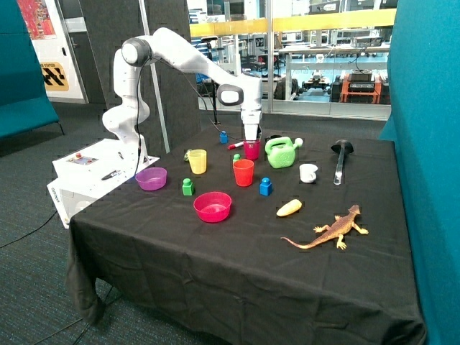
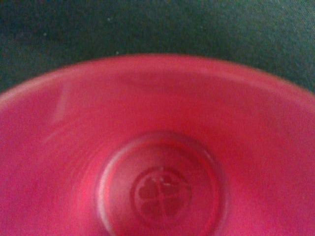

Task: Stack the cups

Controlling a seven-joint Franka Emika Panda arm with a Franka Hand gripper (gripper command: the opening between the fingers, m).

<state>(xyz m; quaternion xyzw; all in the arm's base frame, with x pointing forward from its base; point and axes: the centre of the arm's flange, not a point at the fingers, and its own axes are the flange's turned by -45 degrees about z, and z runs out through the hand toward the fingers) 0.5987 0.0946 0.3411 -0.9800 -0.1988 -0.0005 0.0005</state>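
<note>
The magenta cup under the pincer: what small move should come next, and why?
Probably close on the rim of the magenta cup and lift it. The pincer sits right at its mouth, the wrist view looks straight into the cup, and the red-orange cup and yellow cup stand apart, unstacked.

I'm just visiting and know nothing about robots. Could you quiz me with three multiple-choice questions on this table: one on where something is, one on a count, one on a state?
1. The gripper is at which plastic cup?
A yellow
B magenta-pink
C red-orange

2. How many wide shallow bowls are there?
A one
B two
C four

3. The cups are:
A all stacked
B tipped over
C upright, unstacked

Answers:
1 B, it sits right over the magenta-pink plastic cup.
2 B, a purple bowl and a pink bowl.
3 C, the yellow cup, red-orange cup and magenta-pink one stand apart.
</note>
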